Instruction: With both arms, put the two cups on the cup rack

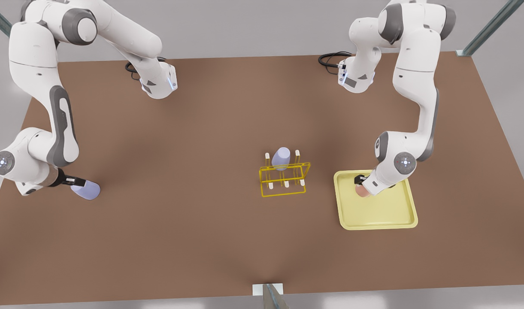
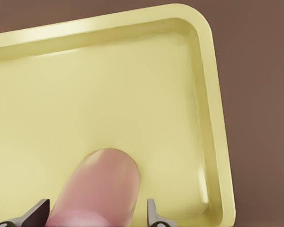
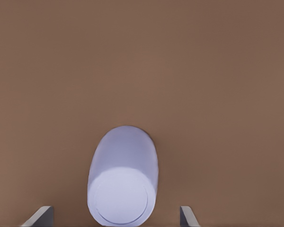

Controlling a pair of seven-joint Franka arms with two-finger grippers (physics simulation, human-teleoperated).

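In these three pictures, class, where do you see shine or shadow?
Front view: soft dark patches on the table. Left wrist view: a bright streak along the tray rim, faint shade round the pink cup. Right wrist view: a thin shadow hugging the lavender cup.

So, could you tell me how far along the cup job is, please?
Done: one lavender cup already sits on the rack. In hand: the left gripper straddles the pink cup in the tray, the right gripper straddles the second lavender cup on the table, both open. Left: gripping, carrying, racking both.
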